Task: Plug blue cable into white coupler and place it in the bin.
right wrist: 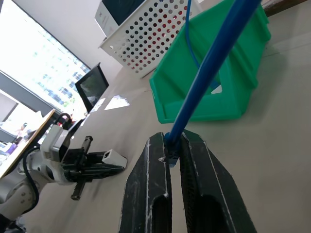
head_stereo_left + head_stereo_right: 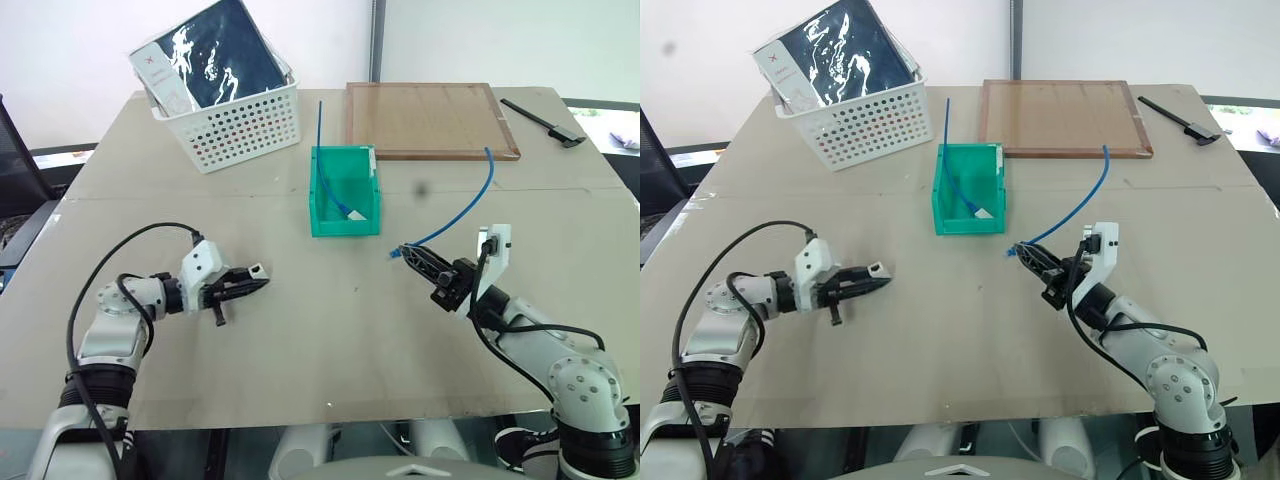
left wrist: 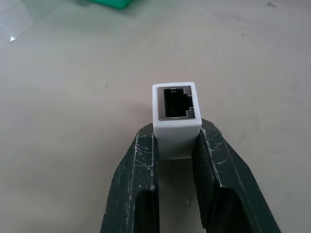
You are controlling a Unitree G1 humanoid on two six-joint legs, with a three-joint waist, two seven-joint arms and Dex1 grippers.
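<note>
The blue cable (image 2: 462, 210) hangs in the air over the right side of the tabletop (image 2: 330, 330), pinched near its plug end by the right gripper (image 2: 412, 256), whose fingers (image 1: 150, 194) are clamped together on the cord just behind the plug. From there it arcs up and away toward the far right, its free end lifted above the wooden board (image 2: 430, 120). It looks thin, light and springy, so the loose length will likely sway and pull a little as the arm moves. Holding it close behind the plug, as now, seems the right place, since that keeps the tip stiff enough to aim.

The coupler (image 2: 257, 270) sits across the tabletop in the left gripper (image 2: 250, 279), fingers (image 3: 141, 184) clamped on its two sides with the dark socket facing up, toward the left wrist camera. It is a small, hard, smooth block. I would guess it could twist or slip if pushed off-axis, so the plug should meet the socket straight on. Plug and socket are well apart, with bare tabletop between them.

The green bin (image 2: 345, 190) stands beyond and between the two arms. A second, straight blue cable (image 2: 322, 150) leans in it. A white basket (image 2: 235, 120) holding a dark packet stands to the bin's left, farther back.
</note>
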